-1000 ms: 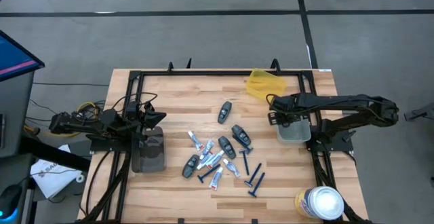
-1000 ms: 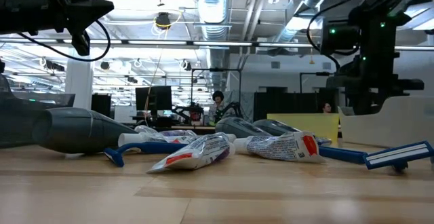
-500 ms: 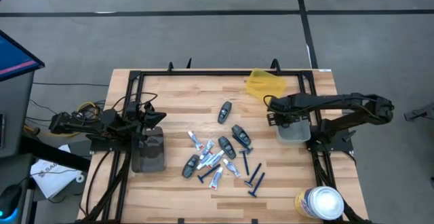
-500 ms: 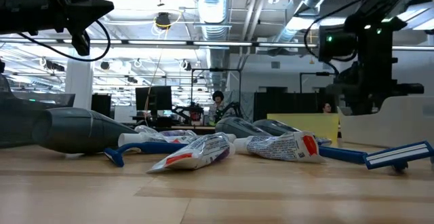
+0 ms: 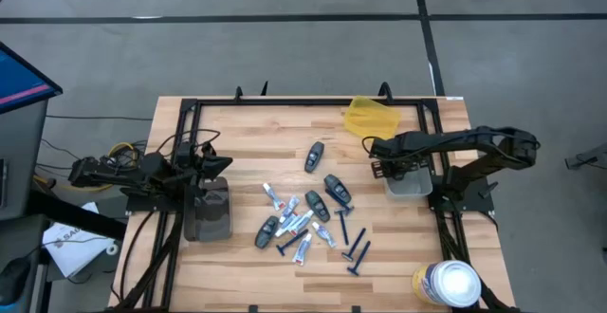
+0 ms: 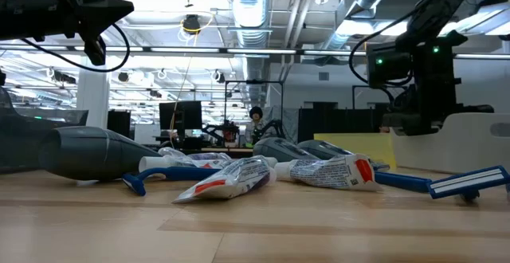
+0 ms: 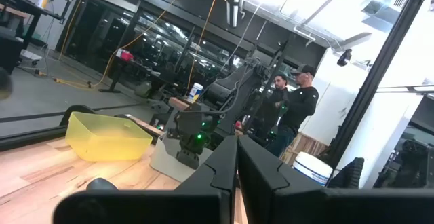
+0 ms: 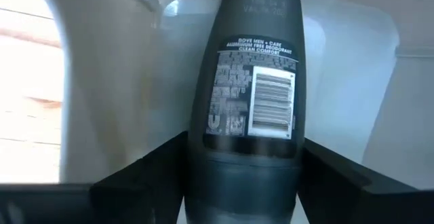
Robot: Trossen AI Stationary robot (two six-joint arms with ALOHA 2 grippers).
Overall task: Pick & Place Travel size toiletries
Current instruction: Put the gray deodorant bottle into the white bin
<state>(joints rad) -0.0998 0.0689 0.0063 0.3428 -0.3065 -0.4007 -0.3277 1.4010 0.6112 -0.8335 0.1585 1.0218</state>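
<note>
I see my left gripper (image 5: 211, 164) parked at the left side of the table (image 5: 256, 285), above a dark bin (image 5: 209, 211). In the left wrist view its two fingers (image 7: 224, 166) are pressed together with nothing between them, so I read this arm as waiting, kept clear of the pile.

Mid-table is the loose heap of toiletries: small white-and-blue tubes (image 5: 302, 223), dark grey pods (image 5: 317, 205) and blue razors (image 5: 357, 254), mostly touching or overlapping. One pod (image 5: 314, 156) lies apart toward the far side. In the low view a tube (image 6: 227, 179) and a razor (image 6: 458, 185) lie flat in front. Spread flat like this, each should be reachable from above, I judge.

A yellow tray (image 5: 370, 117) sits at the far edge, right of centre. My right gripper (image 5: 379, 159) hangs at the far-left edge of a grey bin (image 5: 417, 188), just beside the yellow tray. The right wrist view shows a dark deodorant pod (image 8: 252, 102) upright between the jaws, with pale bin wall behind it. The jaws look spread to either side, yet I cannot tell whether they pinch it or have let go. My judgement: this is the drop into the grey bin.

A white-lidded canister (image 5: 446, 283) stands at the near right corner, not part of the job.
</note>
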